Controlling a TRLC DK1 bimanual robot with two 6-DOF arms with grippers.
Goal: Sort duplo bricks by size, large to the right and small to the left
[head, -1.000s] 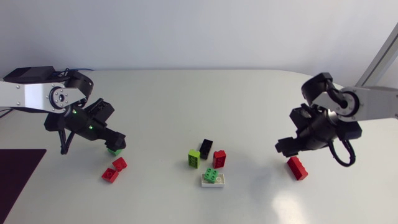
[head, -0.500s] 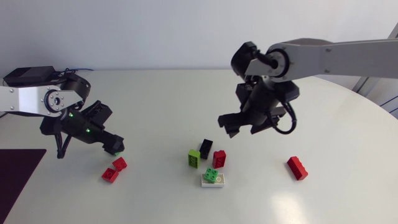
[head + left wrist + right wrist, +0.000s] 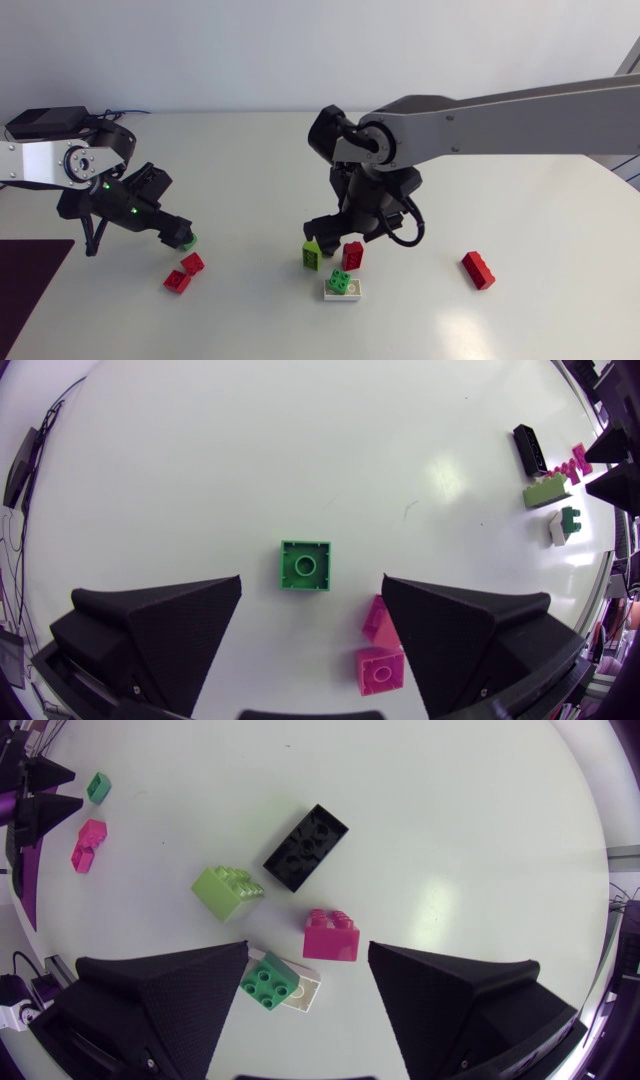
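My left gripper (image 3: 178, 235) hangs open over a small green brick (image 3: 305, 565), which lies on the table just ahead of its fingers, untouched. Two small red bricks (image 3: 184, 272) lie beside it. My right arm reaches across to the middle cluster, its gripper (image 3: 335, 238) open above it. Ahead of the right gripper (image 3: 307, 952) lie a black brick (image 3: 307, 845), a lime brick (image 3: 228, 892) and a red brick (image 3: 332, 935). A green brick (image 3: 268, 985) sits on a white plate brick (image 3: 303, 997). A large red brick (image 3: 478, 270) lies alone at the right.
A dark mat (image 3: 30, 285) covers the front left corner of the table (image 3: 250, 170). The right arm's long link (image 3: 520, 110) spans the right half above the table.
The right arm swung from beside the large red brick at the right over to the middle cluster, its fingers spreading wider. The left arm barely shifted.
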